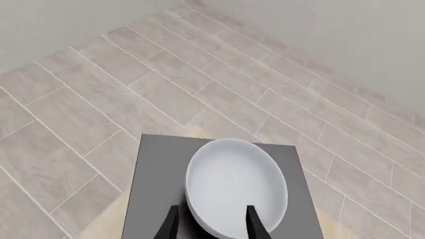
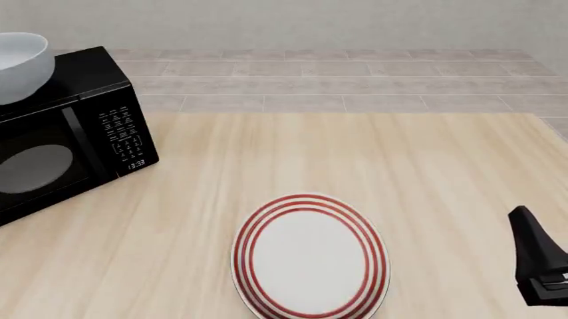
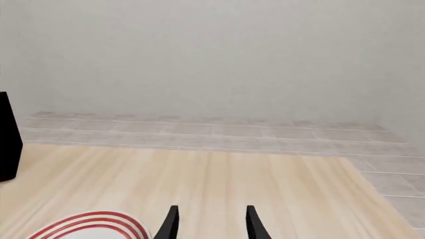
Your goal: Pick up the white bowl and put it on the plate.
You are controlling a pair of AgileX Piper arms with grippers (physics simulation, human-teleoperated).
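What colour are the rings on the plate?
Red: three red rings circle the white plate near its rim. The front view shows them best.

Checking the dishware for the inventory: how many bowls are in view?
1: the white bowl on top of the microwave, beyond the left gripper's fingertips.

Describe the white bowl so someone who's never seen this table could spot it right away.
Find the black microwave at the table's far left. The white bowl sits on its top. It is deep, plain and glossy, unlike the flat plate with red rings lying on the wooden table nearer the middle.
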